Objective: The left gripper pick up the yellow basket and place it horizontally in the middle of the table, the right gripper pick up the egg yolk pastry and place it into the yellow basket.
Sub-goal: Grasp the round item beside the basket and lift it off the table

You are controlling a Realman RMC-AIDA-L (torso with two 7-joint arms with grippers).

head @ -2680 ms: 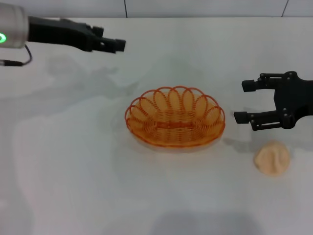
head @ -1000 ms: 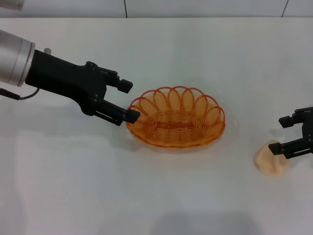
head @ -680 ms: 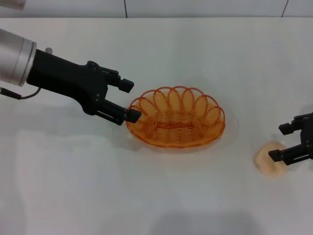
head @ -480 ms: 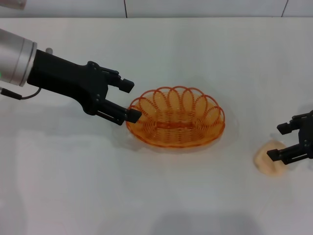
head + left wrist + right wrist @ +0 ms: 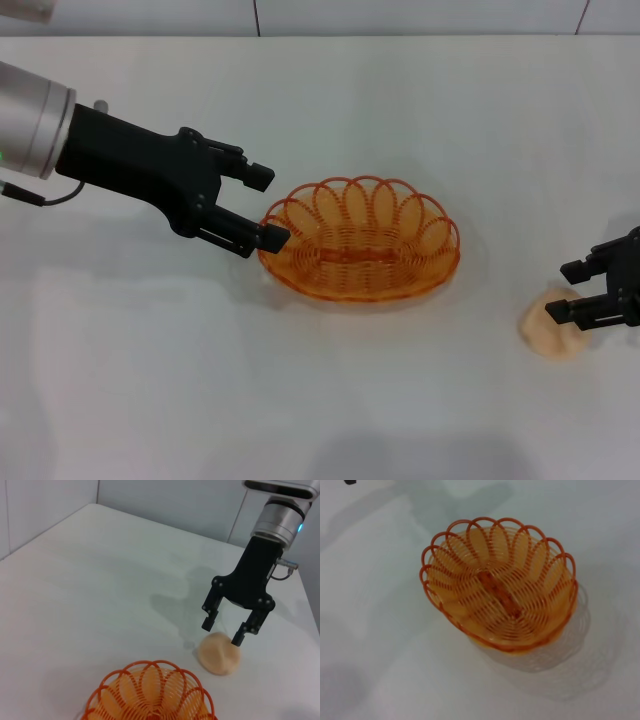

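The yellow basket [image 5: 352,286] lies lengthwise across the middle of the white table [image 5: 190,380], empty. My left gripper [image 5: 268,207] is open at the basket's left end, its lower fingertip at the rim; I cannot tell if it touches. The egg yolk pastry [image 5: 550,330] lies on the table to the basket's right. My right gripper [image 5: 562,291] is open just over the pastry, fingers on either side of its top. The left wrist view shows the right gripper [image 5: 220,632] over the pastry [image 5: 218,655] and part of the basket [image 5: 150,695]. The right wrist view shows the basket [image 5: 517,645].
The table's back edge meets a light tiled wall [image 5: 400,15]. Nothing else stands on the table.
The left gripper came from the back left to the basket's left rim and has held there. The right gripper moved right and down onto the pastry, sinking slightly over the last second.
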